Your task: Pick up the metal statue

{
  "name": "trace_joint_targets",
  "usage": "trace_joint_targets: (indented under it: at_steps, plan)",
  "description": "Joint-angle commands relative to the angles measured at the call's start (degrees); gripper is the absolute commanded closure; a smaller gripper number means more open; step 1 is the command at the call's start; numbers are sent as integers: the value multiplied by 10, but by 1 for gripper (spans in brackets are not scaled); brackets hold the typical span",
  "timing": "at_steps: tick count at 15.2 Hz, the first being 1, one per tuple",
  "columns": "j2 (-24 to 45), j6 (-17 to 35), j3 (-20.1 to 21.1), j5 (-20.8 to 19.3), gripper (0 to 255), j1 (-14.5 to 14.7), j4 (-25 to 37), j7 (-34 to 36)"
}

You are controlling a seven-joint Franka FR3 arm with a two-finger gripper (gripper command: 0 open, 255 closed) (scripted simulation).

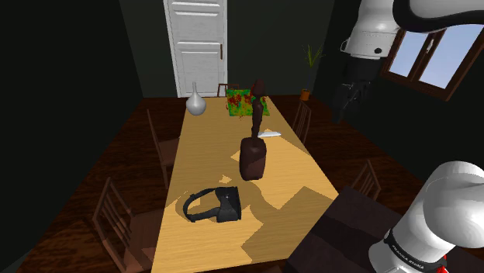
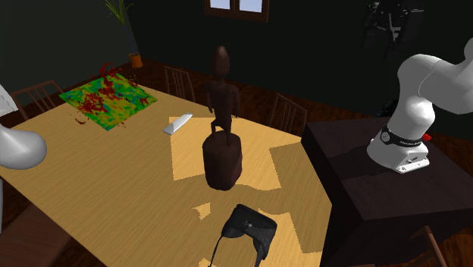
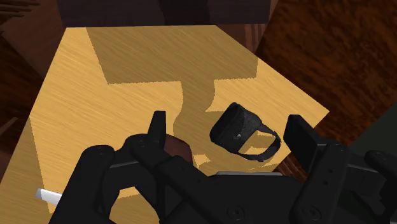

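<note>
The gripper (image 3: 227, 122) was spread wide, its two black fingers (image 3: 158, 124) well apart and clasping nothing. It hung high over the table (image 3: 95, 95), looking down on it. Seen between the fingers, far below, lay a black headset (image 3: 242, 130) with its strap looped out to one side. Just beside the headset, partly hidden by the hand, showed the dark brown base of the statue (image 3: 177, 149).

In the shoulder view the statue (image 1: 254, 147) stood upright near the middle of the table, a slim figure on a rounded base, well apart from the gripper. The headset (image 1: 217, 205) lay nearer than it and to the shoulder view's left. A small white bar (image 1: 269, 133) lay just beyond the statue. Farther off were a colourful mat (image 1: 247, 101) and, to the shoulder view's left of that, a white vase (image 1: 196, 103). Chairs (image 1: 116, 221) stood along the sides of the table. A white door (image 1: 196, 46) closed the far wall, and a potted plant (image 1: 310, 66) stood in the far right corner.
</note>
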Motion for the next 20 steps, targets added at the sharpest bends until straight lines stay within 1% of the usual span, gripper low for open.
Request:
trace_joint_targets:
  at_steps: [1, 5, 10, 15, 20]
  plan:
    - [0, 0, 0, 0, 0, 0, 0, 0]
    - [51, 91, 19, 1, 0, -14, -5, 34]
    - [127, 196, 41, -6, 0, -33, 6, 78]
    - [210, 289, 61, -24, 0, -55, 37, 128]
    - [298, 366, 77, -56, 0, -79, 86, 185]
